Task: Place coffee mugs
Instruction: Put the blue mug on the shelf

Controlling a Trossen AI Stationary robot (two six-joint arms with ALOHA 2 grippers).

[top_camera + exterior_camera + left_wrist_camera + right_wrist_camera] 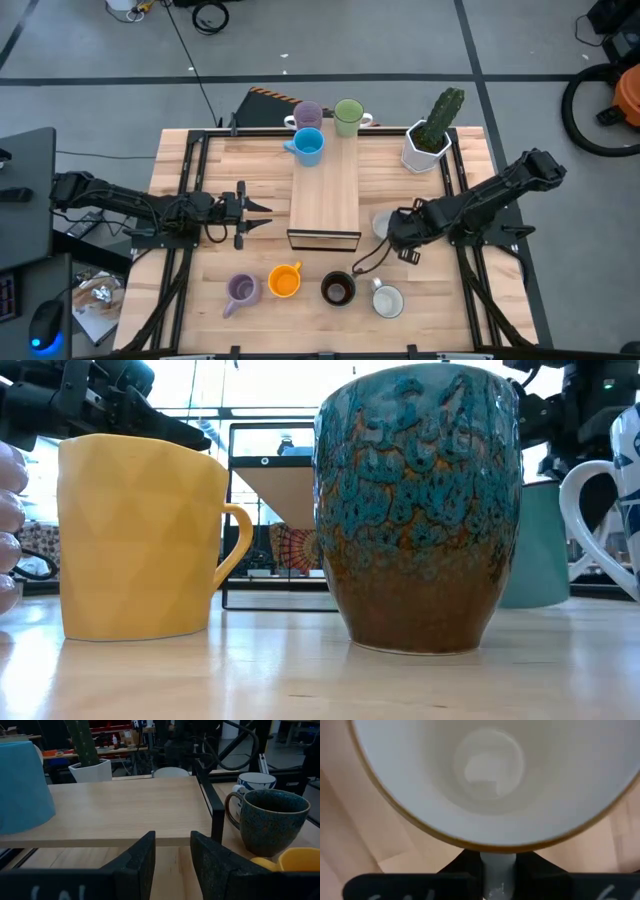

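Observation:
A raised wooden platform stands mid-table. A light blue mug sits on its far end, with a lilac mug and a green mug just behind it. Along the near edge stand a lilac mug, an orange mug, a black mug and a white mug. My right gripper, right of the platform, is shut on a pale mug that is white inside. My left gripper waits open, level, left of the platform. My right gripper pinches the pale mug's handle between its two fingers, just outside the rim. The fingers come from above, pointing down. The mug stays upright with its mouth up; whether its base is clear of the table, I cannot tell.
A white faceted pot with a cactus stands at the far right. A black cable loop hangs from the right arm's wrist, above the table. Black frame rails run along the table's left and right sides.

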